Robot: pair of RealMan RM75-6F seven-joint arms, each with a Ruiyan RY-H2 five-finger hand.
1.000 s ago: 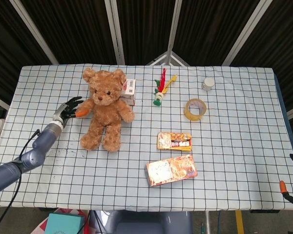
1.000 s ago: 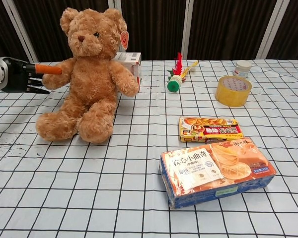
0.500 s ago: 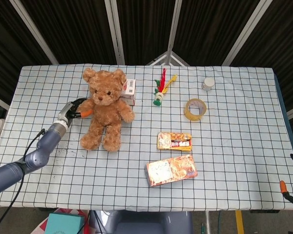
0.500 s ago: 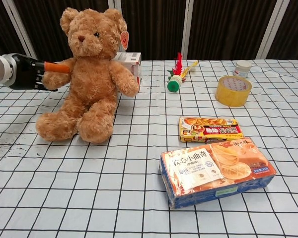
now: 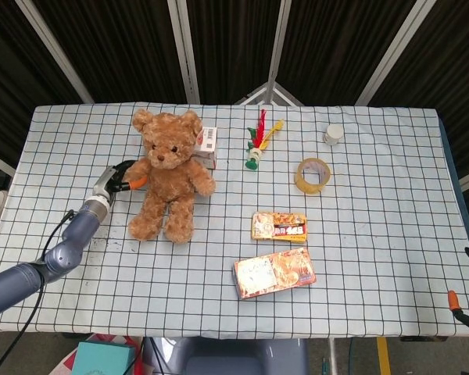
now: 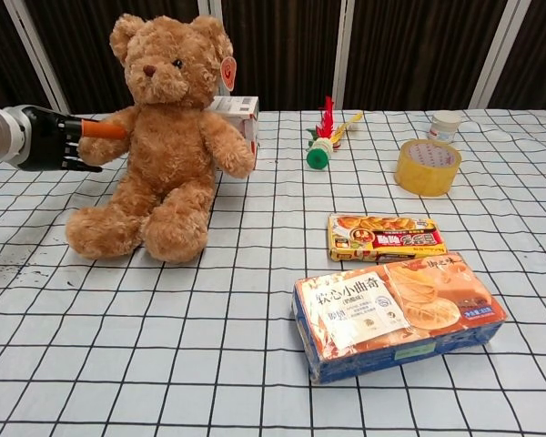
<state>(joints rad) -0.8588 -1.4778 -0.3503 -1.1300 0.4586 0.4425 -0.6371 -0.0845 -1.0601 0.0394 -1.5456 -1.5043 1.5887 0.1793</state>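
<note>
Teddy bear [image 6: 164, 137] paw apparently gripped by left hand [image 6: 56, 138], barely moved since

We see the left hand [image 5: 116, 178] w/ black fingers, one finger orange-tipped, on a silver-grey wrist cuff. The left arm [image 5: 59, 251] is blue-grey, tube-shaped, w/ a black cable running along it. Far right, a black part w/ orange tip; unclear what.

table [image 5: 391, 258] | teddy bear [image 5: 168, 172] | tape roll [image 5: 313, 174] | snack boxes [image 5: 274, 273]
</note>
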